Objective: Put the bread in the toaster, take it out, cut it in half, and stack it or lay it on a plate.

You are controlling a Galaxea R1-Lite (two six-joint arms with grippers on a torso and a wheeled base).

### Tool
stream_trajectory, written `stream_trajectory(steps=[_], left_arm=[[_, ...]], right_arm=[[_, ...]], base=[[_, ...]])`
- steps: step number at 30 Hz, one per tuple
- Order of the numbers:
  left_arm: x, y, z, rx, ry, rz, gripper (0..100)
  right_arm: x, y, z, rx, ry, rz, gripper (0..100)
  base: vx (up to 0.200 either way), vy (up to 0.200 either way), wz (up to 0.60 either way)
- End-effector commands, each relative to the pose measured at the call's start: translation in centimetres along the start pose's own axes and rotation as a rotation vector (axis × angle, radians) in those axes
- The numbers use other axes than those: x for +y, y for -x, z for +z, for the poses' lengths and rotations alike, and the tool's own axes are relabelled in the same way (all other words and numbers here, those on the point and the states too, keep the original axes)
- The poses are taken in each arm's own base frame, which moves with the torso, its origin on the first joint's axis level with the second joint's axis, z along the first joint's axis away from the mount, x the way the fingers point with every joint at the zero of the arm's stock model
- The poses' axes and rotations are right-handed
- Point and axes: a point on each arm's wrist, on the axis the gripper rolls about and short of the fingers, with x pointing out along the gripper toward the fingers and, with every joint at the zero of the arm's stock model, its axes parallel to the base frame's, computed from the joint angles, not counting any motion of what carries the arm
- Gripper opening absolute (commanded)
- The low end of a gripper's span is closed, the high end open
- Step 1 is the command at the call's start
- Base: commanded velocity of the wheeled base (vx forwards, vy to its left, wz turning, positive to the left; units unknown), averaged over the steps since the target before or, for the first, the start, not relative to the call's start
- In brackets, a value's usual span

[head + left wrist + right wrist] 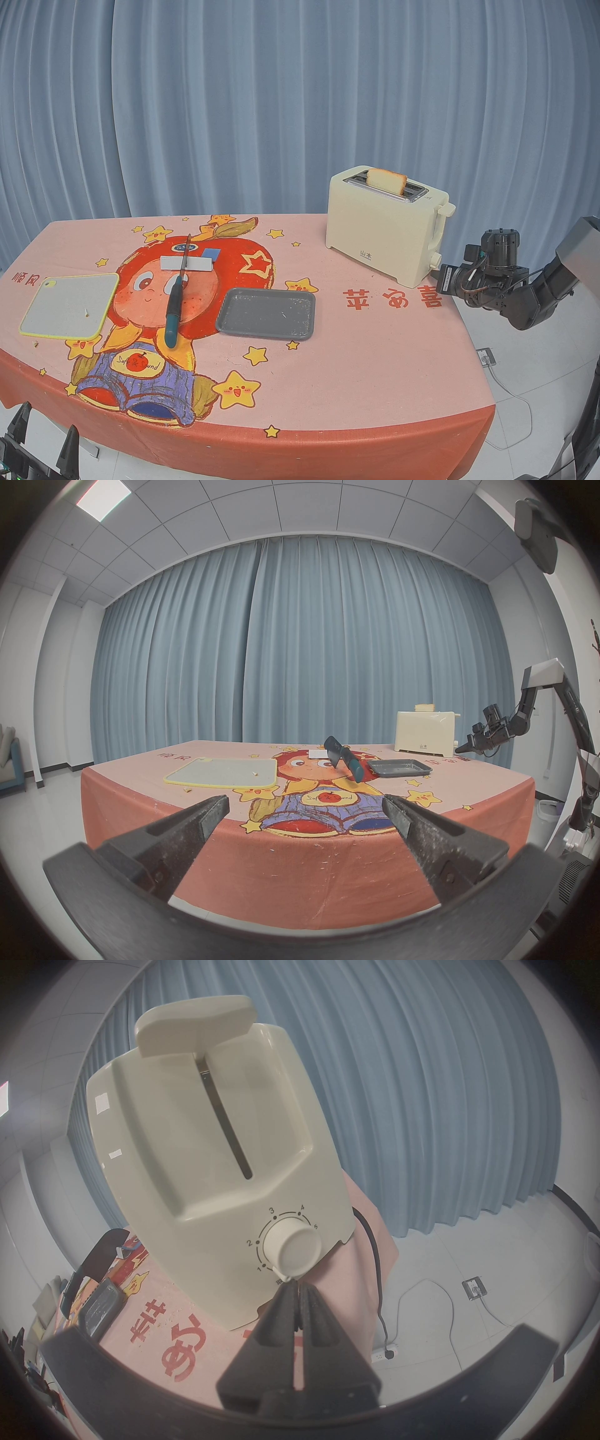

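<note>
A: At the toaster's (381,228) control end, what is entered?

B: Item one, right gripper (299,1291): jaws pressed together, nothing between them, tips just under the dial (290,1249). Item two, lever (195,1024): at the top of its slot, above the dial.

A: And the bread (385,180)?

B: One slice, upright in the toaster's top slot, its upper part standing out. I cannot tell whether it has been toasted.

A: Hazards?

B: Probable ones. Closed tips this near the dial could turn it instead of working the lever. A sideways push could slide the toaster, which looks light. The cord (375,1260) hangs off the table (375,375) beside that end and could catch the arm. A grab from this side must clear the lever first, and a hard pinch would crush the slice.

A: Remaining stock?

B: Grey tray (265,314), left of the toaster and nearer the front. Knife (175,300), further left, its blade propped on a small white block. Cutting board (70,306), furthest left. Left gripper (305,808): jaws wide, empty, low before the table's front edge, well apart from the toaster.

A: Obstructions?

B: None on the cloth between the toaster and the tray.
</note>
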Motion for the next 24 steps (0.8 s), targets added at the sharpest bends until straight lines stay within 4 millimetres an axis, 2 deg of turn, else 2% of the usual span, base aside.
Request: stream_trajectory(steps=[1,21,24], left_arm=[[0.0,-0.13,-0.49,0.017,0.0,0.001,100],[0.0,-0.13,-0.49,0.017,0.0,0.001,100],[0.0,-0.13,-0.49,0.017,0.0,0.001,100]], right_arm=[[0.0,-0.11,-0.09,0.002,0.0,0.0,0],[0.72,0.81,0.43,-0.014,0.007,0.015,0],[0.33,0.51,0.11,-0.004,0.003,0.004,0]], base=[[0.0,0.0,0.0],[0.0,0.0,0.0],[0.0,0.0,0.0]])
